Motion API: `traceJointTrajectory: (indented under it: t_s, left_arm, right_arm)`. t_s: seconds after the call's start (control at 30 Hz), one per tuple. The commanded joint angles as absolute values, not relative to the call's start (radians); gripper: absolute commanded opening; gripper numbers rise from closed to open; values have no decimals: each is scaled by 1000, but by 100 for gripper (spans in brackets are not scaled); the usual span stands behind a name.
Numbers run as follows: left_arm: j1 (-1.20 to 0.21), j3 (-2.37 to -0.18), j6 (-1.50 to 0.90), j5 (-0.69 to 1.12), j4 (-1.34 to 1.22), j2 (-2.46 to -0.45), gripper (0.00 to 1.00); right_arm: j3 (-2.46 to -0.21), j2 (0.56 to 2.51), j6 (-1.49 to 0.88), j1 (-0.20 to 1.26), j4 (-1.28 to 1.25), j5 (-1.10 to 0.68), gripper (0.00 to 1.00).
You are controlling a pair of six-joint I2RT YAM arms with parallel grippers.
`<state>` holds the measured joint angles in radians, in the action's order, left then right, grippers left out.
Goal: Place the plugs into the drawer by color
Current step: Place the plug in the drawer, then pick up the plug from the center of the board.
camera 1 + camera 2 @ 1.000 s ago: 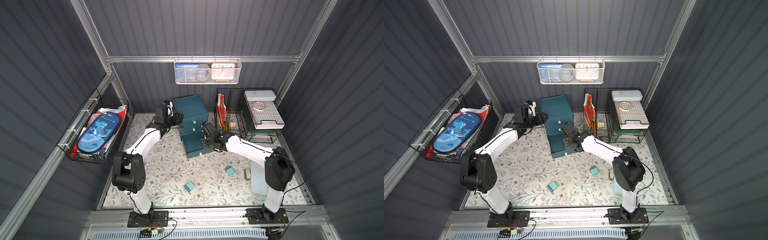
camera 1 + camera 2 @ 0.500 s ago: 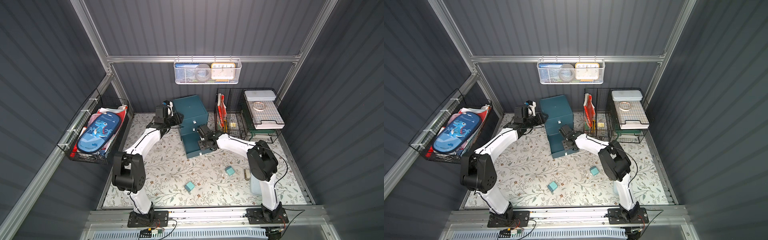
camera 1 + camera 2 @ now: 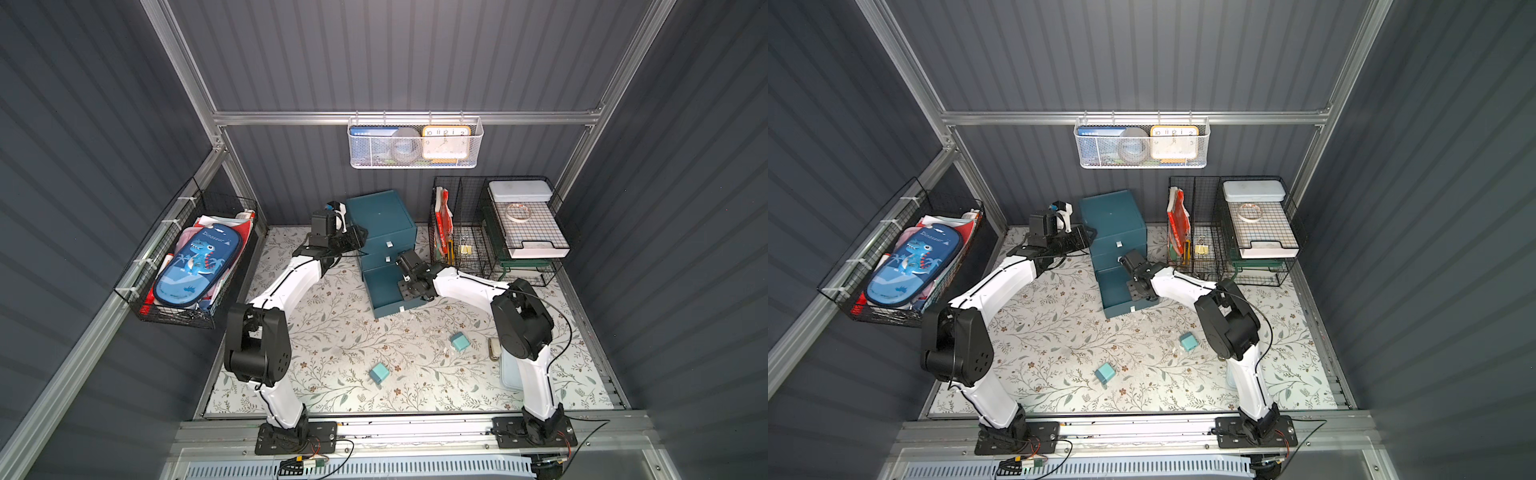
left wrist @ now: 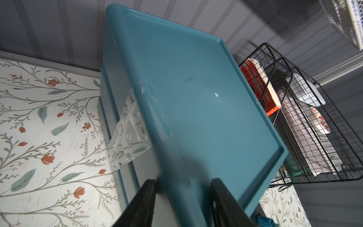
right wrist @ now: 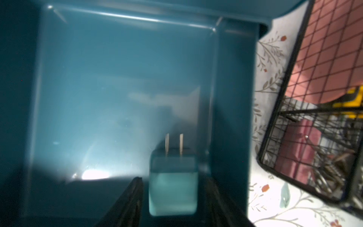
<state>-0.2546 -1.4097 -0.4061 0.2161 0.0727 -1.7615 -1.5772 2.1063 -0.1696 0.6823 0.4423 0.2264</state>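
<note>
The dark teal drawer [image 3: 380, 216] cabinet stands at the back, its bottom drawer [image 3: 384, 286] pulled out. My right gripper [image 3: 409, 286] reaches into that drawer. In the right wrist view it [image 5: 172, 178] is open around a mint green plug [image 5: 172, 188], prongs pointing away, with a gap on each side. Two more pale teal plugs [image 3: 379, 372] [image 3: 460, 342] lie on the floral mat in both top views. My left gripper [image 3: 353, 237] is at the cabinet's upper left edge, and in the left wrist view it [image 4: 183, 181] is shut on that edge [image 4: 176, 167].
Black wire-mesh organizers [image 3: 521, 226] stand right of the cabinet, close to my right arm. A small beige stapler-like object [image 3: 494, 348] and a pale lid [image 3: 509, 372] lie by the right arm's base. A wall basket with a dinosaur case [image 3: 195, 262] hangs left.
My right gripper has moved left and deeper over the open bottom drawer, its elbow swinging in, and its jaws have widened off the plug. The left arm has stayed still.
</note>
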Motion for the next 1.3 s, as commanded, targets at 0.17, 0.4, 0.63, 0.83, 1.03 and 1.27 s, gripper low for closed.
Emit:
traceJointTrajectory:
  t_s: [0.17,0.4,0.63,0.83,1.03,1.27]
  left_arm:
    - [-288,-1367,-370,268,270,-1816,49]
    - [-288,-1368,-368,262,271,-1812,50]
    - [-289,-1367,-367,265,269,-1810,50]
    - [-290,-1370,-365,260,270,-1809,50]
    - [-290,-1373,-368,259,263,-1811,50]
    - [-290,-1371,-367,260,267,-1808,50]
  right_arm:
    - [-1598,1989,-165,674,515,234,59]
    - [-1325,1706,-235,673,530,272,60]
    - [-1003,1475,-375,674,594,289,61]
    - [-830,1367,-519,674,590,201,66]
    - [-748,1348,-535,674,520,186,73]
    - [-735,1448,-528,673,465,203,74]
